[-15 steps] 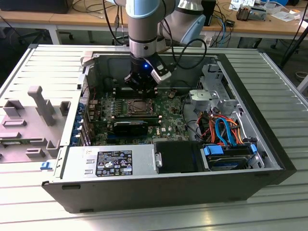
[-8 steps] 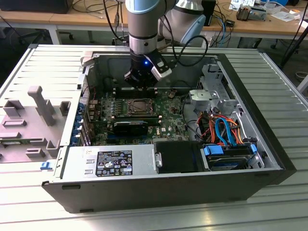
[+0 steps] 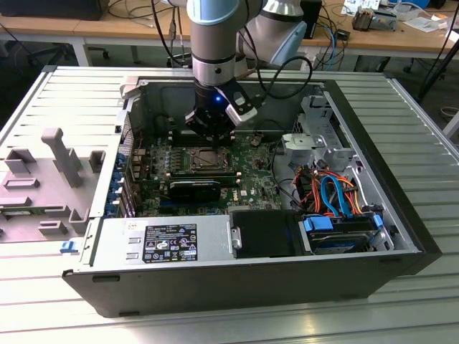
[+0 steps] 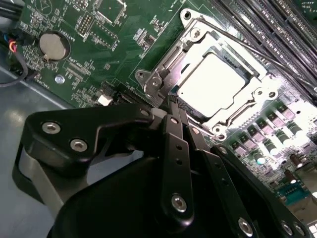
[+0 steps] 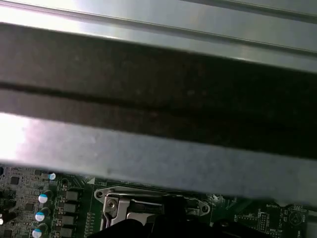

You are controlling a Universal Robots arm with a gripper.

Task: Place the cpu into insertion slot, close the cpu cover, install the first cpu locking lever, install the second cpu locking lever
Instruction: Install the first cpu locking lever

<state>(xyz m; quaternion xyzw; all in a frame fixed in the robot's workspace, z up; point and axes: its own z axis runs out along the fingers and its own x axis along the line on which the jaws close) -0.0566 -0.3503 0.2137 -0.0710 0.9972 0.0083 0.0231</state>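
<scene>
Cpu (image 4: 214, 83), its dull silver top catching the light, lies flat in the insertion slot (image 4: 190, 111) on the green motherboard (image 4: 99, 54), and the cpu cover (image 4: 257, 79) sits down over it as a silver frame, the chip showing through its square cut-out. In the second wrist view the end effector (image 4: 172, 106) comes in at one edge of the socket, its black fingers (image 4: 176, 144) pressed close together so that almost no gap shows between them. Their tips are right at the socket's rim beside a silver corner bracket; they pinch nothing there, and whether they touch the metal I cannot tell. The chip itself lies just beyond the tips, apart from them.

In the exterior view the arm reaches straight down into an open computer case (image 3: 401, 236) standing on a ribbed metal counter (image 3: 423, 143), with the end effector (image 3: 214, 140) just above the socket (image 3: 203, 159), near the middle of the board. A power supply box (image 3: 161, 242) and a bundle of orange and blue cables (image 3: 333, 193) fill the near side of the case. In the first wrist view the socket's silver frame (image 5: 124, 201) peeks out below a pale metal case wall (image 5: 148, 158).
</scene>
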